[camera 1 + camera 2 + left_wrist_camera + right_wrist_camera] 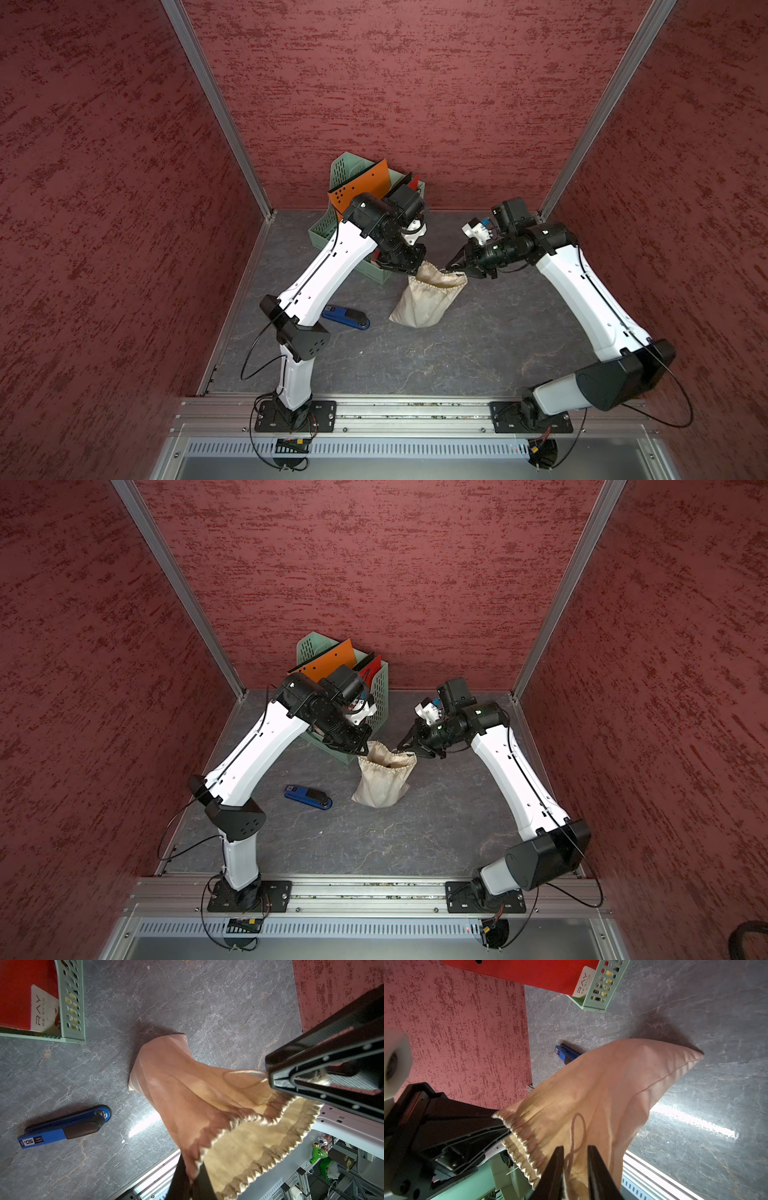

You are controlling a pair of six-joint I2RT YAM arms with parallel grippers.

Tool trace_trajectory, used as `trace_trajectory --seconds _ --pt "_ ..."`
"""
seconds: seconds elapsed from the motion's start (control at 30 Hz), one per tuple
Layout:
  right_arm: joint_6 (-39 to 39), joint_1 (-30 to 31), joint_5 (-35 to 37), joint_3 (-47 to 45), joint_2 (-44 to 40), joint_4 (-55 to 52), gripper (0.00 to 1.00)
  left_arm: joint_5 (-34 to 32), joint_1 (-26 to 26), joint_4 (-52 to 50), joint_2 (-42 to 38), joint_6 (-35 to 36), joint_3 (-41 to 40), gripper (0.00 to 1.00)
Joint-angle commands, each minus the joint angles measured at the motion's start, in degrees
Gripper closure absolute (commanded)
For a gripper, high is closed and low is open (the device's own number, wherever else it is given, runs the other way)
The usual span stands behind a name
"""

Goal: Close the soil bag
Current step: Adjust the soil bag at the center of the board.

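I can't make out the soil bag's (424,303) inside; left tool (191,1178) pinches its rim, right tool (575,1167) (jaws slightly apart) straddles the cord (578,1126).

A green rack (323,235) hems the soil bag (424,301) behind (stapler (345,318) lies left); open table (457,357) lies in front.

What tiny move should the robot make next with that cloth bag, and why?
Probably shut the right gripper on the cord. Its jaws stand open astride the cord's loop, the left gripper pinches the opposite rim of the soil bag, and the bag gapes open.
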Motion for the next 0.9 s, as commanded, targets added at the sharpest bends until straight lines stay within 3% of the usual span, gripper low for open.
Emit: trace_trajectory --seconds 0.0,0.3,0.87 --pt "1.3 -0.3 2.5 0.3 -1.4 2.5 0.83 0.1 -0.4 -3.8 -2.1 0.5 -0.2 0.96" --pt "6.2 -0.3 5.4 -5.3 -6.4 12.8 1.00 0.2 -0.6 -3.8 -1.8 0.1 -0.3 0.96" --pt "15.3 -0.6 8.2 -19.1 -16.3 36.4 1.00 1.3 -0.8 -2.2 -3.0 -1.4 -4.8 0.96"
